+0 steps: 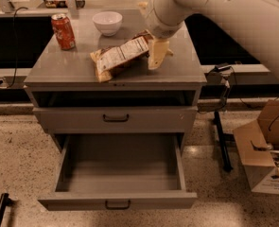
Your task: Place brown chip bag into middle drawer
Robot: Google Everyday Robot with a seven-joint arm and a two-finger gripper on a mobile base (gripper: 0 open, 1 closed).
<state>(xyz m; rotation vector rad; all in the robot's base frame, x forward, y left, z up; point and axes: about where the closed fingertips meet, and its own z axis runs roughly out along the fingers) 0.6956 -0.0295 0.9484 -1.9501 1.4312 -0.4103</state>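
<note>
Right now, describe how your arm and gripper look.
The arm is a thick, smooth, cream-white tube with small dark holes and a ringed round wrist. The gripper, pale yellow and tapering, is next to the chip bag, over the cabinet top. No cables show on it.

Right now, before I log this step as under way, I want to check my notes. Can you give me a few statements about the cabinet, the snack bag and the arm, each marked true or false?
1. The chip bag lies on the cabinet top. True.
2. The lower drawer is shut. False: it is pulled out.
3. The end effector is down at the bag's right end. True.
4. The soda can lies on its side. False: it stands upright at the back left of the top.
5. The bowl sits inside the open drawer. False: it is on the top, behind the bag.
6. The upper drawer is closed. True.
</note>
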